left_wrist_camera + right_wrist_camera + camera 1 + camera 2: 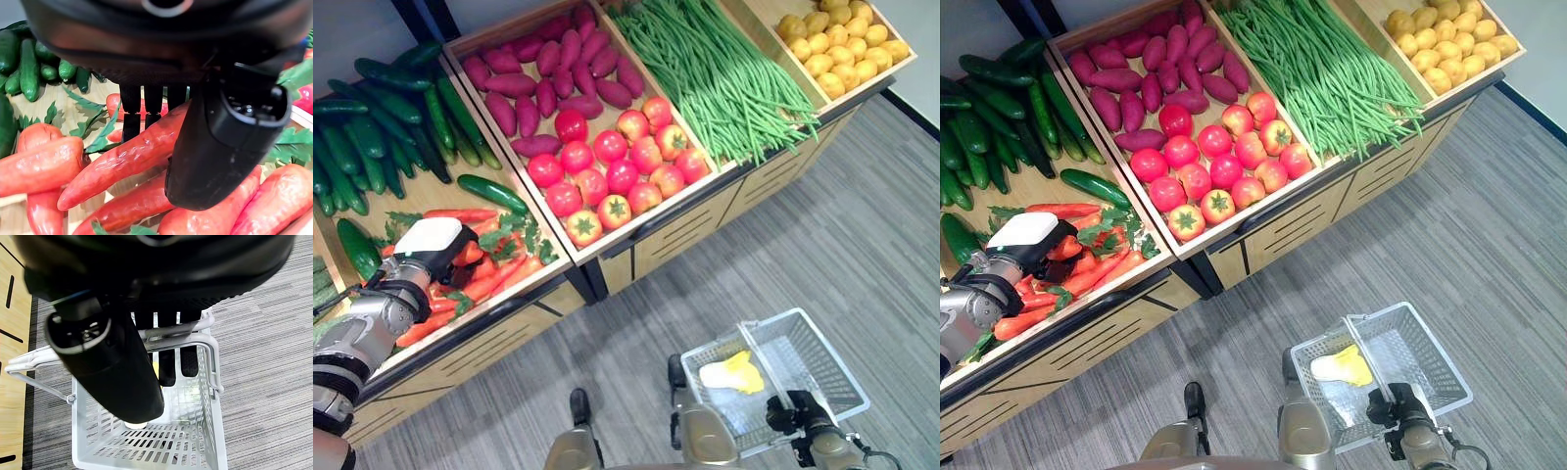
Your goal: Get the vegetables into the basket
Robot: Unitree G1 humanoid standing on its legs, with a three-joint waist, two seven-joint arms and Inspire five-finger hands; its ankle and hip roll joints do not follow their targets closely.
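Note:
Orange carrots [494, 279] with green leaves lie in the front left bin of the wooden stand. My left hand [431, 250] is down among them. In the left wrist view its thumb [225, 137] and fingers [142, 105] close on either side of one long carrot [132, 156], which still lies on the pile. My right hand [793, 411] hangs low at the right, with its fingers curled round the handle [195, 340] of the light grey plastic basket [837, 353]. The basket hangs above the floor with a yellow and white item [734, 372] inside.
Other bins hold cucumbers [372, 137], purple sweet potatoes [548, 69], red tomatoes [617, 166], green beans [724, 69] and yellow potatoes [837, 39]. Grey carpet [822, 215] stretches between the stand's front edge and the basket.

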